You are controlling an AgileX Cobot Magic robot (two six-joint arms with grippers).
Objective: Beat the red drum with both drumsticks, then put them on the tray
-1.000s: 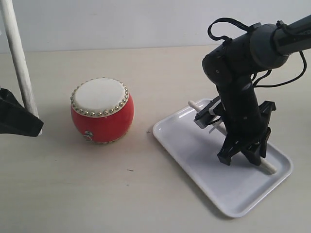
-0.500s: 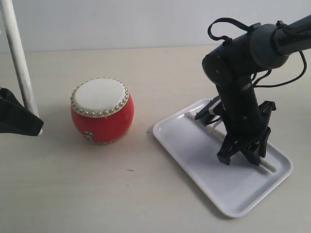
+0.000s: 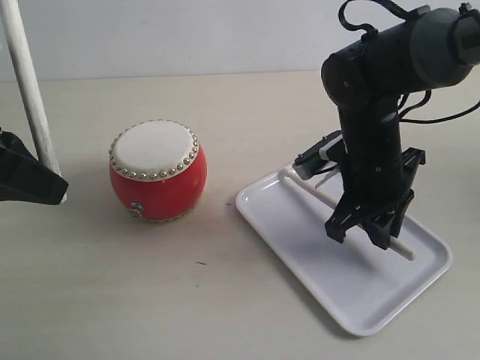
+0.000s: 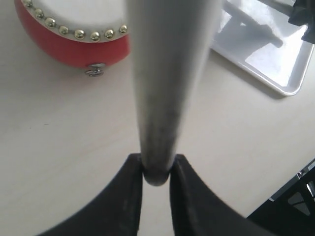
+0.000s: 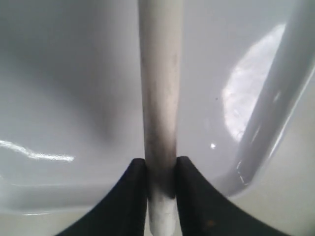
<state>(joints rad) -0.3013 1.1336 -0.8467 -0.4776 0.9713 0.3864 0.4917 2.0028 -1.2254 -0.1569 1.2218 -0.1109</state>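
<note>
Right pincer [image 3: 361, 236] stands over the tray [image 3: 300, 232], pointing down, with the first drumstick [image 3: 311, 190] passing between its fingers. That stick is held slantwise over the tray, one end near the far rim and the other poking out beyond the pincer toward the tray's right side. The right wrist view shows what the exterior view cannot. There the right pincer [image 5: 161, 162] has both fingers pressed against the sides of the first drumstick [image 5: 160, 88] with no gap to be seen, pinching it low over the white floor of the tray [image 5: 74, 98].

At the left edge of the exterior view, the left pincer [image 3: 52, 184] grips the second drumstick [image 3: 26, 82], which rises steeply and leans slightly. The left wrist view shows the grip up close: the left pincer [image 4: 157, 169] is pinched on the very end of the second drumstick [image 4: 167, 73].

Between the two arms, the red drum [image 3: 157, 172] sits on the counter [image 3: 225, 300], drumhead up, apart from the tray and from both pincers. The left wrist view also takes in part of the red drum [image 4: 74, 34] and its small metal ring [image 4: 93, 71]. It shows a corner of the tray [image 4: 275, 64] with the first drumstick's shadow on it.
</note>
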